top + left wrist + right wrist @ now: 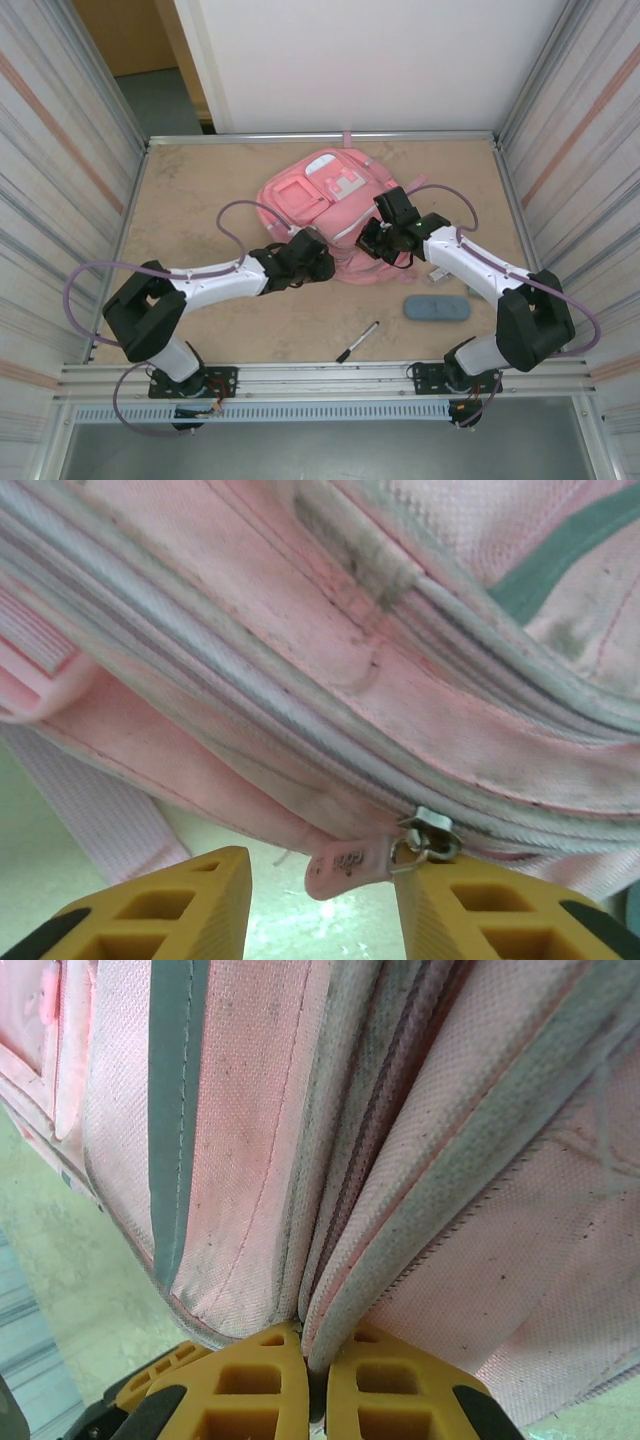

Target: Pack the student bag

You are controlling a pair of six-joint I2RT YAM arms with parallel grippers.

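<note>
Between the yellow fingers [180, 905] of the left gripper [320, 905] a clear gap is seen: the jaws are parted to a middling width and nothing is clamped. In that gap, just above the fingertips, a pink zip pull tab [345, 865] is hung from a metal slider [428, 835]. The tab is set close against one finger, though whether it is touched cannot be told. Beyond this gripper the student bag [300, 200] is spread, its zip lines and pale trim being run across the wrist view, and a pale webbing strap [110, 815] is seen out past the other finger. The right gripper [312, 1360] is closed to a narrow slit, and a fold of the bag's pink fabric beside a zip is pinched between its fingers. From above, the bag is found lying flat on the table [200, 200], just beyond both grippers, which are set against its near edge. Behind the grippers, toward the arm bases, a pen [357, 341] and a blue-grey pencil case [437, 308] are laid apart from the bag, the case beside the right arm.
</note>
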